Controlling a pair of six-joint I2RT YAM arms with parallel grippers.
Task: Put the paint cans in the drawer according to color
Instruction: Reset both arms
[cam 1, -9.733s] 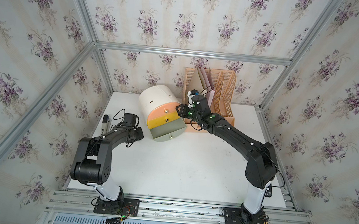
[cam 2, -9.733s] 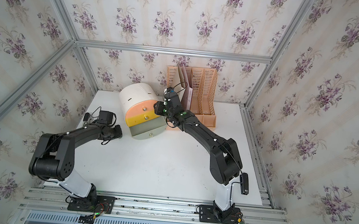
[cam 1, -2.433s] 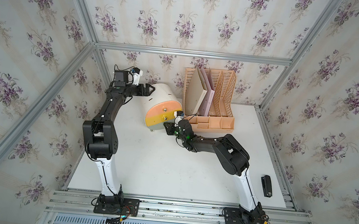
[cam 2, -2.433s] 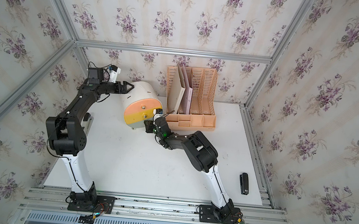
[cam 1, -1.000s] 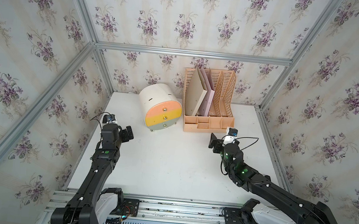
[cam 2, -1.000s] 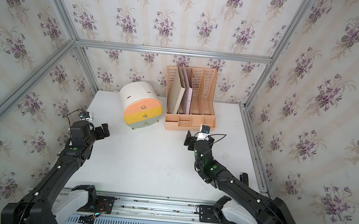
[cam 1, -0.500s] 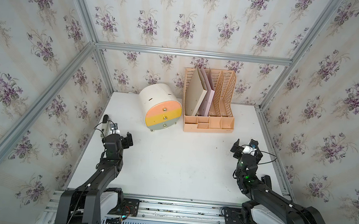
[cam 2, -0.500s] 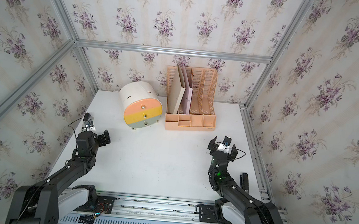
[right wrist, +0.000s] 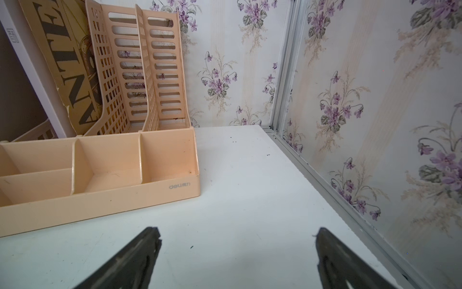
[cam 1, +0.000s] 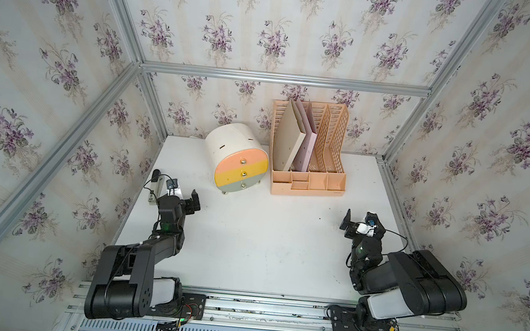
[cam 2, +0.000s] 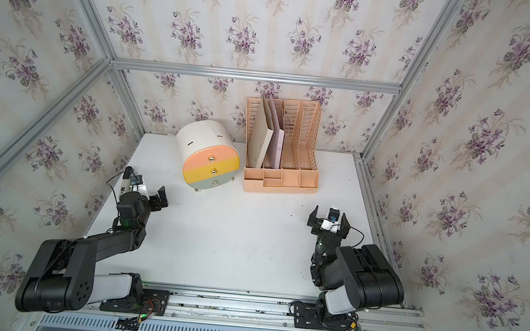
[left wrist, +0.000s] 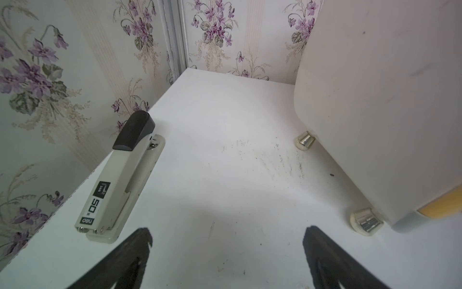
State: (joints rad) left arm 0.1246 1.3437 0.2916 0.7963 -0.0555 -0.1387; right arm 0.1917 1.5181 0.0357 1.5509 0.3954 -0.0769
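Wrist views showed the left gripper and right gripper spread wide, holding nothing; both top views showed the drawer closed.

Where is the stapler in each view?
In a top view: stapler against the left wall, left of the drawer.
In a top view: same place.
Left wrist: flat beside the wall.
Right wrist: not in it.
Landmark: the drawer, in all but the right wrist view.
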